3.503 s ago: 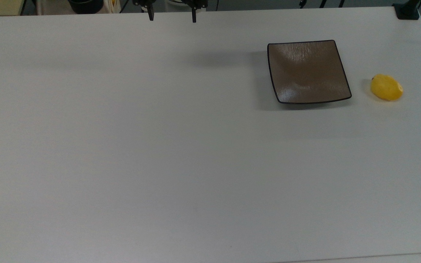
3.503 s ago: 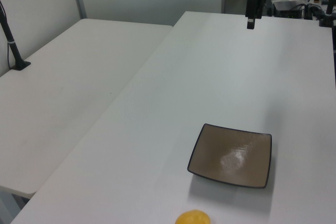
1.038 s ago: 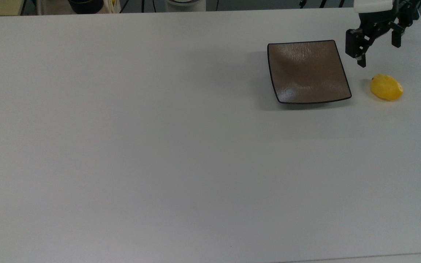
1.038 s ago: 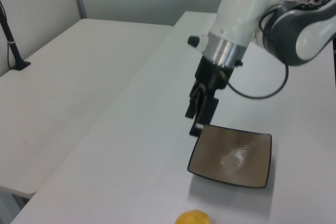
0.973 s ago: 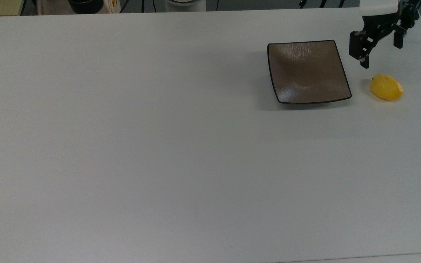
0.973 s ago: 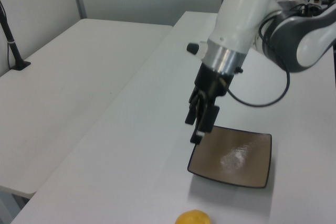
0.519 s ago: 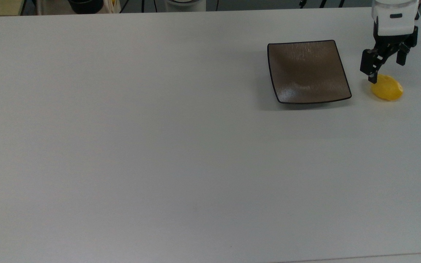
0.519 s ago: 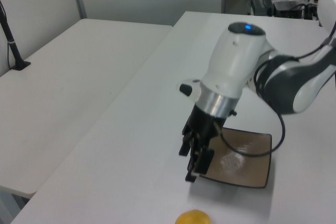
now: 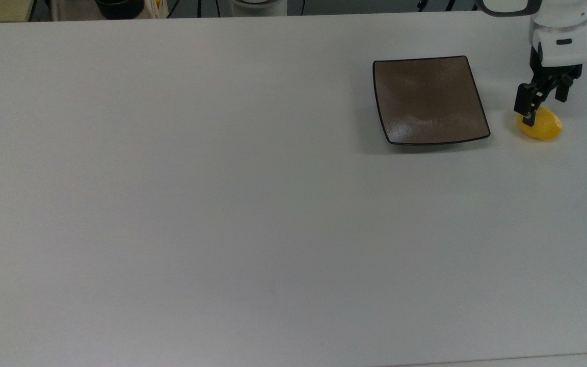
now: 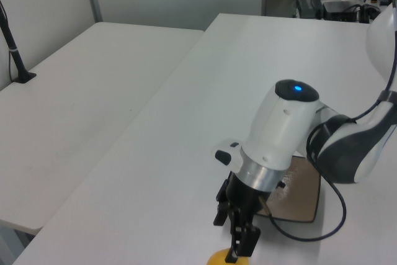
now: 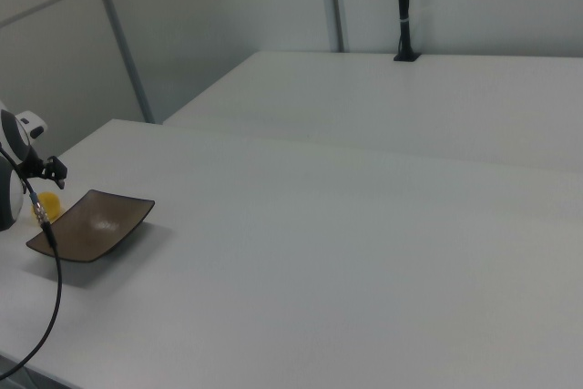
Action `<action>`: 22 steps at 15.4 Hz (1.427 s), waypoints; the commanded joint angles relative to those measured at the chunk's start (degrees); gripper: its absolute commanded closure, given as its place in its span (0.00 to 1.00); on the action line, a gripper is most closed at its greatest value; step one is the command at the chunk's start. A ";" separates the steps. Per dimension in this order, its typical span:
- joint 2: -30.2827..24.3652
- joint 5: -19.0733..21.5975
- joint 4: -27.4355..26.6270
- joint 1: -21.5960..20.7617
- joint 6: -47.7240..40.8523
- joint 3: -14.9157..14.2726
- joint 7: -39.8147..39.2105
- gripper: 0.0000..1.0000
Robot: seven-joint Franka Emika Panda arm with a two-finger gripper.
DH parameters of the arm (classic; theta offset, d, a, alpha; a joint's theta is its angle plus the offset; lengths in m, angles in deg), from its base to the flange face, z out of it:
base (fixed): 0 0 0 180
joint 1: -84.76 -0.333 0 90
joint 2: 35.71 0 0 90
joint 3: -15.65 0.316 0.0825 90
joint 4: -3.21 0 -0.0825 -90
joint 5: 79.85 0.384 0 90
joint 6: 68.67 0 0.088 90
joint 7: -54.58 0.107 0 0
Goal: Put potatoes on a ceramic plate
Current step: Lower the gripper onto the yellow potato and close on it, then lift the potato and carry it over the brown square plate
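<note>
Here, nearest in the left view, the yellow potato (image 10: pixel 226 257) is seen at the bottom edge, lying on the white tabletop (image 10: pixel 180 153). The hand (image 10: pixel 239 249) is lowered right over it, its two dark fingers (image 10: pixel 247 240) spread apart and pointing down, one fingertip at or just above the potato's upper surface; actual contact cannot be told. In the top view the hand (image 9: pixel 542 109) is placed over the potato (image 9: pixel 542 127), with one finger (image 9: pixel 527 104) set before the potato's left end in the top view and the other finger above its upper right part. The potato is not gripped and rests on the tabletop (image 9: pixel 222 178).

Just behind the hand in the left view, the square brown ceramic plate (image 10: pixel 305 197) is partly covered by the white wrist. In the top view the ceramic plate (image 9: pixel 428 99) is seen bare, close beside the potato on the top view's left but apart from it. In the right view the plate (image 11: pixel 91 224) lies near the right view's left edge, the potato (image 11: pixel 49 206) just past it.
</note>
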 commanded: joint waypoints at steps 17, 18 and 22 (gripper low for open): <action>1.16 -10.01 0.65 -0.02 2.78 -0.43 7.09 0.58; -0.07 -9.84 0.12 0.07 2.52 -0.43 7.09 0.58; -6.83 -9.13 -4.53 3.05 2.07 0.45 6.92 0.57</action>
